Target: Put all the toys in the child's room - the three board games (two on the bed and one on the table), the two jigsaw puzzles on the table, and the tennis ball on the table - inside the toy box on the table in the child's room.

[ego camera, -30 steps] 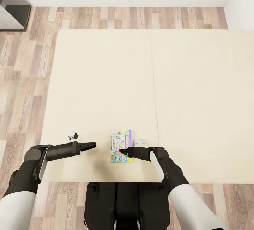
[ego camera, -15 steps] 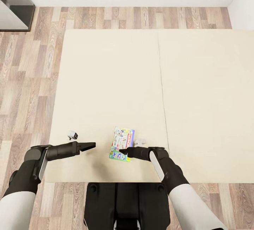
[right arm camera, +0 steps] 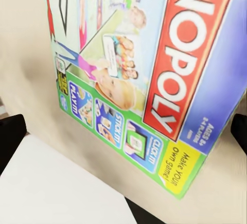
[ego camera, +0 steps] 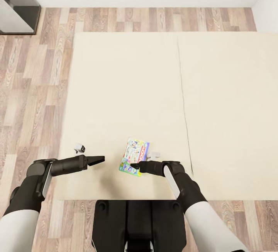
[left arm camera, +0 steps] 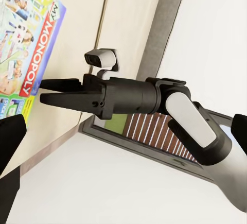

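I am positioning the right pincer (ego camera: pixel 134 166), jaws parted, over the flat cartoon-printed board game box (ego camera: pixel 134 156) on the cream bed (ego camera: pixel 116 90) for grasping; the left pincer (ego camera: pixel 101 159), parted, is idling.

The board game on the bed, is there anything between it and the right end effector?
Nothing visible. The board game lies flat on the bed, and the right end effector is already over the box's near edge, with bare mattress around it.
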